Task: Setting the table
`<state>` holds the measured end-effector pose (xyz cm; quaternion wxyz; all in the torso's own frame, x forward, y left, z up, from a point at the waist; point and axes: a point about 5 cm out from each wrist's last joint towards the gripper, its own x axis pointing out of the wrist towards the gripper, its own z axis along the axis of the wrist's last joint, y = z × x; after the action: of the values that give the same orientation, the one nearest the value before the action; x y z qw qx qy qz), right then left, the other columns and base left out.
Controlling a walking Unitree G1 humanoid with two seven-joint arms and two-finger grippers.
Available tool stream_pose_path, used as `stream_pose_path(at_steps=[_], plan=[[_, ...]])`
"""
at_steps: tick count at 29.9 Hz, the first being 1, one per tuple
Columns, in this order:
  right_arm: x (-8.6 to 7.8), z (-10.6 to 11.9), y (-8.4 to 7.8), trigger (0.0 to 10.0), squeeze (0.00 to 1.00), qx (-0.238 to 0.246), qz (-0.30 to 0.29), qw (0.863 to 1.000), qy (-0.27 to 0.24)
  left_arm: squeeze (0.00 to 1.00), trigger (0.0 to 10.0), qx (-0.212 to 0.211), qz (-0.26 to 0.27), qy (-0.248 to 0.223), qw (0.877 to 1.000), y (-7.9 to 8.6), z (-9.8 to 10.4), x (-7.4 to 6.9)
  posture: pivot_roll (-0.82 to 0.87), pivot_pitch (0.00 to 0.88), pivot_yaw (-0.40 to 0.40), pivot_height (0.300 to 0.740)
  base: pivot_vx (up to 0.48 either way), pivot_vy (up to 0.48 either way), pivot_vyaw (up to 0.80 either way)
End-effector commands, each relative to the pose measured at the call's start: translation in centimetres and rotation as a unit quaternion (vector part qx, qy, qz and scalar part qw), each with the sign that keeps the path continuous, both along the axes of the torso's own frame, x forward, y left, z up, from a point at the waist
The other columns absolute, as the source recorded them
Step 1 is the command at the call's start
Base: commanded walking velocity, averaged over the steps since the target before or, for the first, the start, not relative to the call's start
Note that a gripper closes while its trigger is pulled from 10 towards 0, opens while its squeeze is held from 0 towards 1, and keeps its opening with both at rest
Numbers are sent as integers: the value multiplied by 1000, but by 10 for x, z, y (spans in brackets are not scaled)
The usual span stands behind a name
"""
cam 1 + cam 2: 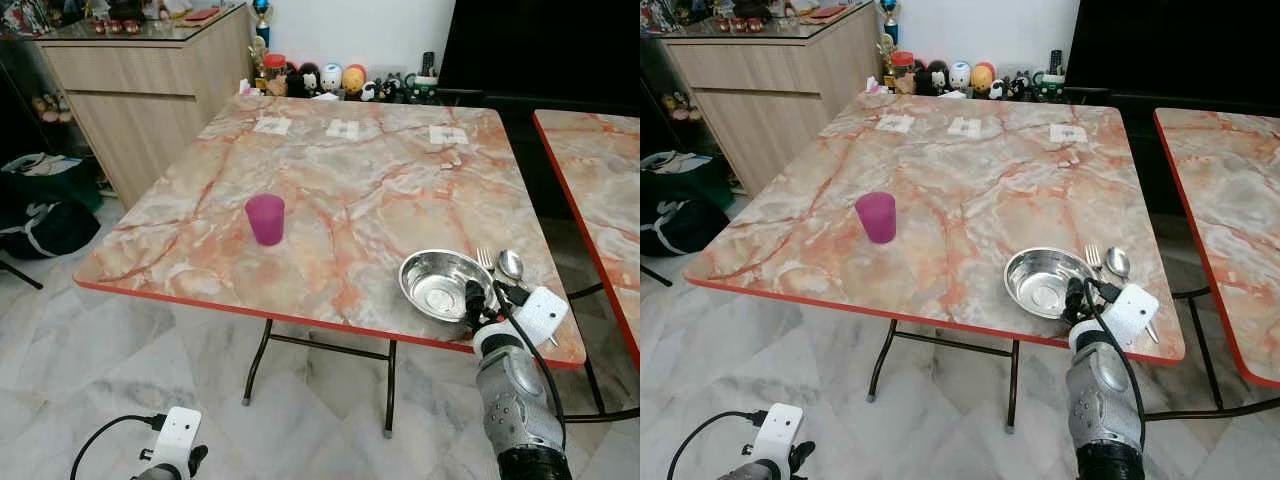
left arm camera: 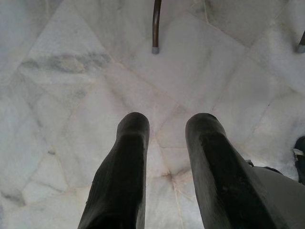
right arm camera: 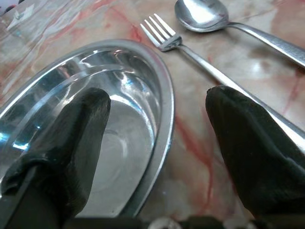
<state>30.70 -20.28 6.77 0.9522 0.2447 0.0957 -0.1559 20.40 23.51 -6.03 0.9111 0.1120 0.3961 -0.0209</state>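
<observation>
No writing or brand can be read anywhere; the three white paper slips along the far side of the marble-patterned table are too small to make out. The right gripper sits at the table's near right corner with its fingers spread apart, one above the inside of the steel bowl, the other over the fork handle, so the bowl's rim lies between them. The spoon lies just right of the fork. A purple cup stands well left of the bowl. The left gripper hangs parted over the marble floor.
</observation>
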Motion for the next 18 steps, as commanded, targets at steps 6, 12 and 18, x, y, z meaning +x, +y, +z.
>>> stream_pose_path(at_steps=[6,12,18], plan=[[4,2,3,10000,0,19,12,1000,-2,0,10000,5,-3,12,1000,2,-2,-4,50,0,19,740,0,0,0],[4,0,5,10000,0,21,13,1000,3,0,10000,5,-3,12,1000,3,-2,-4,56,0,18,740,0,0,0],[5,-1,8,4980,0,29,24,999,7,0,10000,6,-3,13,1000,3,-2,-4,55,0,19,740,0,0,0]])
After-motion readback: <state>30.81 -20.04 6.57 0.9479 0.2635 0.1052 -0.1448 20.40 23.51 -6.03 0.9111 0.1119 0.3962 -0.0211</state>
